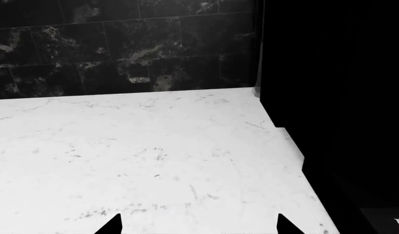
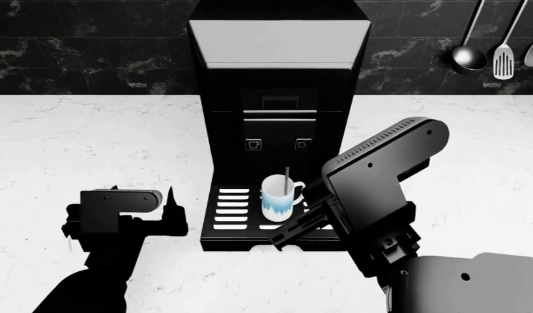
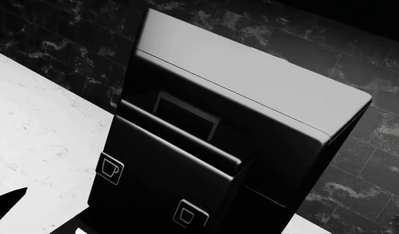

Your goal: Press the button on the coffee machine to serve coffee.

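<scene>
On counter: black coffee machine.

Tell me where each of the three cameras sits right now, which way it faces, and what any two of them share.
Head view: high, looking forward and down at the coffee machine, a mug on its drip tray; left gripper and right gripper show.
Left wrist view: low over the white counter, facing the dark tiled wall; two fingertips show.
Right wrist view: angled down at the machine's front; one fingertip shows.
Shared: head and right wrist views both show the two cup-icon buttons.
</scene>
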You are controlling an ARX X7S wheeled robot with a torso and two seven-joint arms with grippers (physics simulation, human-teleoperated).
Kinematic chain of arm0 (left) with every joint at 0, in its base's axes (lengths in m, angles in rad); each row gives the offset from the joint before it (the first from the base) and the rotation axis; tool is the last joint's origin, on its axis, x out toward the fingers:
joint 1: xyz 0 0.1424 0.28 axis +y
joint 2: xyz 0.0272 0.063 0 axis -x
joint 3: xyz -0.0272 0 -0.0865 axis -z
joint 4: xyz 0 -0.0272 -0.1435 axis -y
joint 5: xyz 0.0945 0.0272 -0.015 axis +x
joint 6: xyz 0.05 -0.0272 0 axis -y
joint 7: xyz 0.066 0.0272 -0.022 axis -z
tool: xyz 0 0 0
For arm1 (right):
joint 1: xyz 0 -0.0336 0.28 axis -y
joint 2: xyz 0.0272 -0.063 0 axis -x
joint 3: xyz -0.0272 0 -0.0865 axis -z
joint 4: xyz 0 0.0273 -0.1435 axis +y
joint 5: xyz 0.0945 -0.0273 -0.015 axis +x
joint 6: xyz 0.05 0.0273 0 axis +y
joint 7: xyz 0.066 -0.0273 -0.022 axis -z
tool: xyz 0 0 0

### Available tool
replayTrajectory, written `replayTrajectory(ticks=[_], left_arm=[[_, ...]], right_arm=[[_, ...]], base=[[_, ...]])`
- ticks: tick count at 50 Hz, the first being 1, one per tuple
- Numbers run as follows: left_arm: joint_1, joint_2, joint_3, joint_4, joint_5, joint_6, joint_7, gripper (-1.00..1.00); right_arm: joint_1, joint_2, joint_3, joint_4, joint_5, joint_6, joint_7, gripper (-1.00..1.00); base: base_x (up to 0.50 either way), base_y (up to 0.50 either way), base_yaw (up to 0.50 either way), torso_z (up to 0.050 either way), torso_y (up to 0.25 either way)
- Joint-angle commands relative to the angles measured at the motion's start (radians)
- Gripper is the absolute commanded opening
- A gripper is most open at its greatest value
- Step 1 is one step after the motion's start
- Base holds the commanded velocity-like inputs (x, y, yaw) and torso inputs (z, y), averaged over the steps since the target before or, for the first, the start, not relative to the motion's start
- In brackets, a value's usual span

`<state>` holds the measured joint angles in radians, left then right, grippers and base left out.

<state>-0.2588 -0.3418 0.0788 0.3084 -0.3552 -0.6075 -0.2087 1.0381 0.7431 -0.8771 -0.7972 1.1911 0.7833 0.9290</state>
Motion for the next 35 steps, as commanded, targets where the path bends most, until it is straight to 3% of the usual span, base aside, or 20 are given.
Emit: replayTrajectory(ticks=[1,16,35], left_arm=[[0.003,-0.006,-0.002,-0.005,-0.005,0.005,0.002,1.0],[0.005,-0.009,-0.001,-0.009,-0.01,0.009,0.001,1.0],[0.006,-0.013,-0.001,-0.008,-0.017,0.012,-0.003,1.0]], right_arm=[[-0.022,-0.008,-0.015,0.027,-0.038,-0.016,-0.026,-1.0],[-0.038,-0.013,-0.024,0.052,-0.061,-0.038,-0.063,-1.0],[0.032,-0.009,-0.014,-0.074,0.069,0.038,0.045,-1.0]], base=[[0.0,0.0,0.0,0.0,0.0],[0.0,0.0,0.0,0.0,0.0],[0.0,0.0,0.0,0.0,0.0]])
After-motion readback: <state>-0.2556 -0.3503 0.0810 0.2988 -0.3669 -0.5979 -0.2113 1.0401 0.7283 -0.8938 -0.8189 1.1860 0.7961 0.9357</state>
